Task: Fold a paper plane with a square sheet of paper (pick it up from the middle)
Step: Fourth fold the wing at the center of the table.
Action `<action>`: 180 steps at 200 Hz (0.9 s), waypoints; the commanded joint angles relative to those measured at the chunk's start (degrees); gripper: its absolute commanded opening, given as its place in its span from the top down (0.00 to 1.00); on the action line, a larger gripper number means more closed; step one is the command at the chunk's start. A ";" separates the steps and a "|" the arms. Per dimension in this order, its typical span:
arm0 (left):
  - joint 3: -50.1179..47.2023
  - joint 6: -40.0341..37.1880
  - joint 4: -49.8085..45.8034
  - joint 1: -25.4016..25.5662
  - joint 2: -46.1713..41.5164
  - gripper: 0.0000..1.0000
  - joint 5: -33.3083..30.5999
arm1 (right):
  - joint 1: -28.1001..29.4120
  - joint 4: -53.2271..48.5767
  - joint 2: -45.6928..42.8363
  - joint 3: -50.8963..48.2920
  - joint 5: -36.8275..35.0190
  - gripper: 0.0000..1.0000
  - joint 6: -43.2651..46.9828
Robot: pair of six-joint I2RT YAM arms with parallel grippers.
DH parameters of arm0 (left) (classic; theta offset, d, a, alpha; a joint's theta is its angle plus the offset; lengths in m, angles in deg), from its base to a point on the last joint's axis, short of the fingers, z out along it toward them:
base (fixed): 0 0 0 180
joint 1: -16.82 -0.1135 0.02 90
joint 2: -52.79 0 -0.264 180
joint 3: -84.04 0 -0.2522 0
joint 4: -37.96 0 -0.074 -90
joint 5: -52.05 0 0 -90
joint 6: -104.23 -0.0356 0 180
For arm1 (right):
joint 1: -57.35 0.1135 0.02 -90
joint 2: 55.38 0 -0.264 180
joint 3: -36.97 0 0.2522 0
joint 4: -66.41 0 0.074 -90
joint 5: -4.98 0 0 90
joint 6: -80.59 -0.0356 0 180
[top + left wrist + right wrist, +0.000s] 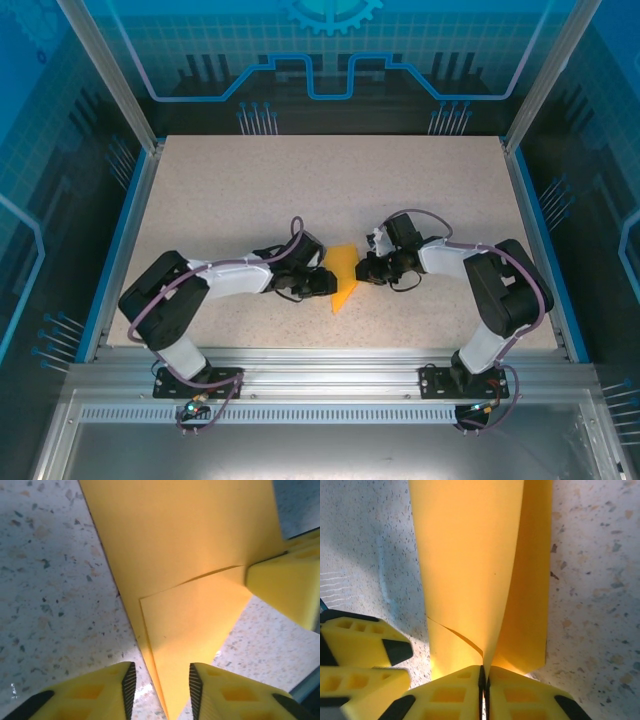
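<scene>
The square sheet of paper (343, 278) is orange-yellow and folded into a creased pointed shape, and it sits mid-table between my two grippers. My right gripper (365, 268) is shut on the paper's edge, its jaws pressed together (483, 677) with the paper (470, 555) rising from between them in two curved layers. My left gripper (318, 277) is open. In the left wrist view the paper's (190, 555) narrow end lies between the spread fingers (161, 690), with a gap on each side. The right gripper's fingers (285, 587) show at the paper's far edge.
The speckled tabletop (250, 200) stretches behind and to both sides of the paper. A blue rim (120, 240) and metal posts frame the table. The left gripper's yellow fingers (365, 645) sit close beside the right gripper.
</scene>
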 commanded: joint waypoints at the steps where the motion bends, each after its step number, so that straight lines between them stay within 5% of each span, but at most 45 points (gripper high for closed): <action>1: -1.58 0.60 -0.87 0.48 -3.92 0.58 -1.84 | 0.86 -0.51 -1.16 -1.07 -1.35 0.92 -2.38; 81: -2.70 -0.22 -5.97 15.01 -8.88 0.45 -19.05 | 4.42 2.98 -5.75 -5.21 -6.28 0.96 -14.22; 180: 1.87 -8.64 -9.49 20.59 -3.88 0.41 -27.16 | 6.87 0.37 -10.56 -4.77 -8.90 0.93 -18.71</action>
